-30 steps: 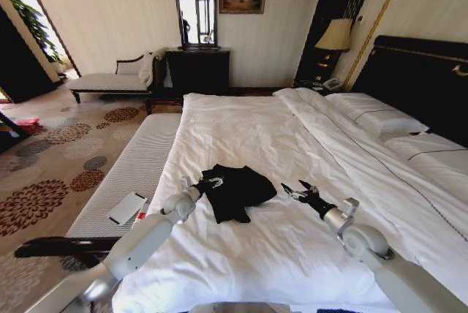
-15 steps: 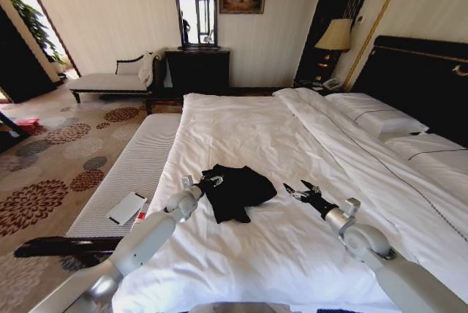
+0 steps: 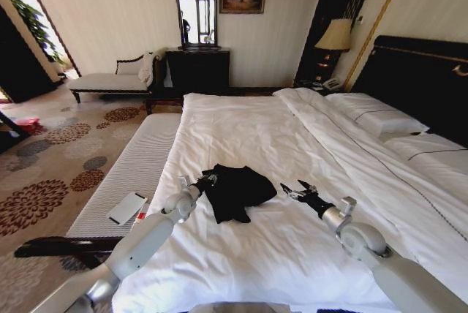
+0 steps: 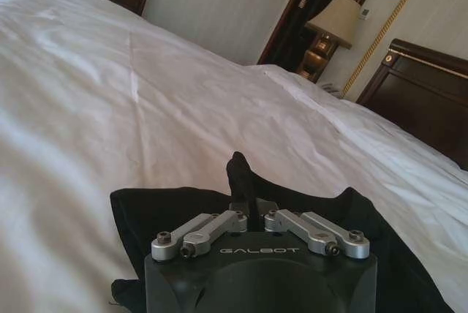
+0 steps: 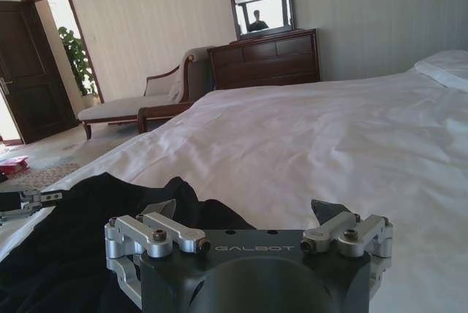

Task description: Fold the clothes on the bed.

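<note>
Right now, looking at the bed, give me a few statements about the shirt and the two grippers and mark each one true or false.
1. The shirt lies spread flat, chest lettering up. False: it is a bunched black heap on the duvet.
2. The left gripper is shut on a fold of the shirt. True: in the left wrist view a ridge of black cloth stands pinched between its fingers.
3. The right gripper is also clamped on the shirt. False: it is open, over bare duvet beside the shirt.
4. A white flat thing lies on the bench. True.
5. The shirt rests on a pillow. False: the pillows are far off by the headboard.
</note>
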`<state>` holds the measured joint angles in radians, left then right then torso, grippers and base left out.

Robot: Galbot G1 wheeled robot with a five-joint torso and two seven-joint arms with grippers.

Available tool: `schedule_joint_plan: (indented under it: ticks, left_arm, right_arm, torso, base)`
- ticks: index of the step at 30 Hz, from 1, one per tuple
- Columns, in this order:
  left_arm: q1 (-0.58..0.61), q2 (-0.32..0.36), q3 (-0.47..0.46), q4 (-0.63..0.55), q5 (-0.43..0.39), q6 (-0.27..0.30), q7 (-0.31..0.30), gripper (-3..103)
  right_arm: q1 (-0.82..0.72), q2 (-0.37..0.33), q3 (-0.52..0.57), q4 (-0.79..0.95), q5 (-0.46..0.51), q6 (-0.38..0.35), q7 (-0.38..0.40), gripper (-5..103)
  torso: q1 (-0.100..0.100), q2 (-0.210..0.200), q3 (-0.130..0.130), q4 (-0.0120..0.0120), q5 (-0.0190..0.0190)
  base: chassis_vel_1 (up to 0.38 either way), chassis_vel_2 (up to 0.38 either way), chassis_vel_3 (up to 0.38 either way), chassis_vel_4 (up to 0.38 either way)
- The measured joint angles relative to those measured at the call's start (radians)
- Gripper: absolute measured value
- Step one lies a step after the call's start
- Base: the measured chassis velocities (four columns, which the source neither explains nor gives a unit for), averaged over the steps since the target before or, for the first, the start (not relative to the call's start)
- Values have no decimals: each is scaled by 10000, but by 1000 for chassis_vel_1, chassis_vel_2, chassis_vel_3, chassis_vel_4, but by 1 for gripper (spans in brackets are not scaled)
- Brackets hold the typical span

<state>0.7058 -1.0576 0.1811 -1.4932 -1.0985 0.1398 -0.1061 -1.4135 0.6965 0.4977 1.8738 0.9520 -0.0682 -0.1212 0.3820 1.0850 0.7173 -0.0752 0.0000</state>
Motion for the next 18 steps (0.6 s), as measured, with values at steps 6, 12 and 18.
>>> schedule_joint_plan:
  ticks: [6,12,18]
  left_arm:
    - [3,11,50,-2,-4,14,-11,0]
    - [4,88,82,-102,-36,28,-45,0]
    - [-56,70,103,-169,-88,41,-119,0]
  right_arm:
    - [17,-1,-73,-39,73,-40,0,100]
    - [408,-206,-534,-116,421,-157,-157,100]
    - [1450,-611,-1380,-310,1383,-189,-362,100]
  torso:
    - [0,0,0,-1,0]
    - [0,-1,0,-1,0]
    - [1,0,0,2,-1]
  base:
    - [0,0,0,0]
    - [0,0,0,0]
    - [0,0,0,0]
